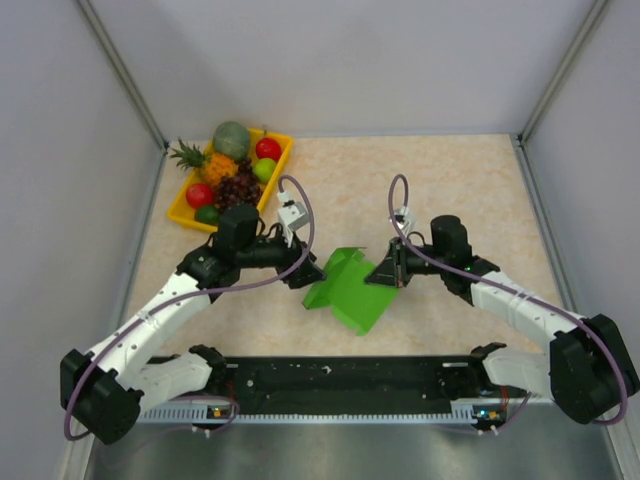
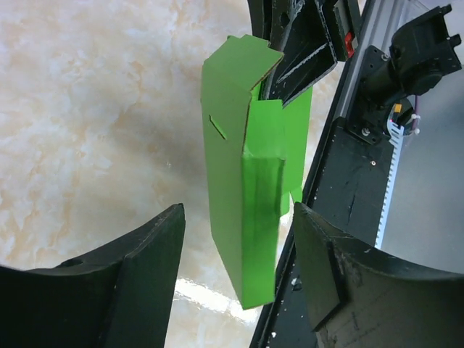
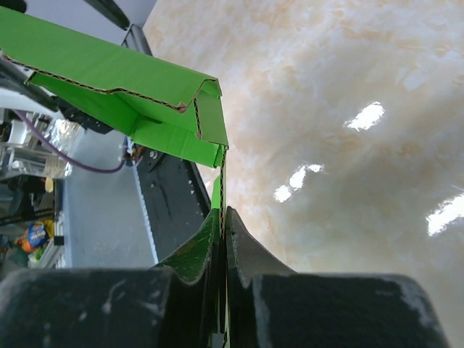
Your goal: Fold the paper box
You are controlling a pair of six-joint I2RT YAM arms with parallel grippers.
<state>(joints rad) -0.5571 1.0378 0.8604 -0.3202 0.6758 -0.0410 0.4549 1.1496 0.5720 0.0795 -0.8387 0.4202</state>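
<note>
At mid-tabletop [image 1: 450, 190] we see the right hand [image 1: 390, 270] pinching the paper box [image 1: 350, 292]; the left hand [image 1: 308, 273] stands open beside it.

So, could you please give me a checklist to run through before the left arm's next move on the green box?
1. Right gripper shut on the paper box edge: ok.
2. Left gripper open, one finger on each side of the box: ok.
3. Box fully folded: not ok, it is only part-folded.
4. Box's lower end resting on the table: cannot tell.
5. Fruit tray well away from the folding spot: ok.
</note>
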